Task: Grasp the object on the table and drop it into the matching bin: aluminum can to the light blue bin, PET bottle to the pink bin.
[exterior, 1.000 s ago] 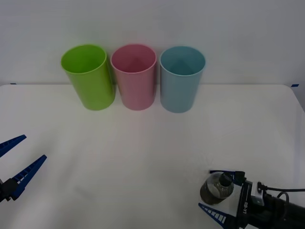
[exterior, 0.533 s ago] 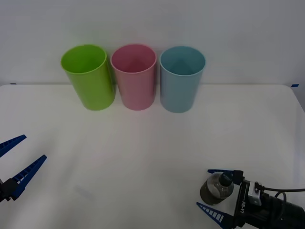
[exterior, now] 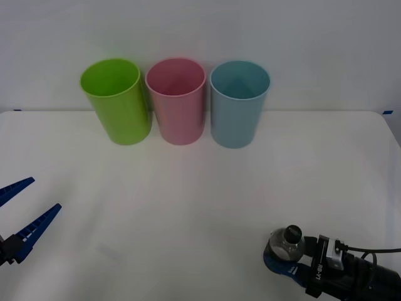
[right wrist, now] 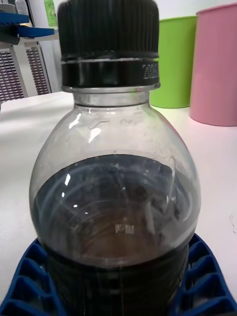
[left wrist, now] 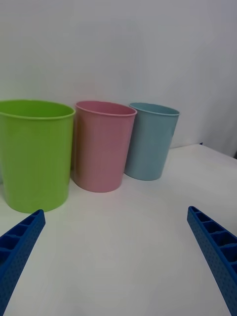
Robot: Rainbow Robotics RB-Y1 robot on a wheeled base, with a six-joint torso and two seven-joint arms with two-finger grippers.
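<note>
Both arms end in blue ribbed fingers (left wrist: pixel 212 247); the right wrist is black with white lettering and a black cable.

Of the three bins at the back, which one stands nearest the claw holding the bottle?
The light blue bin, rightmost of the row. The right claw, shut on the PET bottle, sits at the table's near right; the pink bin and green bin stand farther left.

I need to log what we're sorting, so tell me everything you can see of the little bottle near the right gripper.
The PET bottle is small, clear plastic, round-shouldered, with a ribbed black screw cap and collar ring. Its lower body looks dark, apparently holding dark liquid. It stands upright on the white table, at the near right, far from the bins. The right gripper is shut on its lower body, blue ribbed fingers pressing both sides.
</note>
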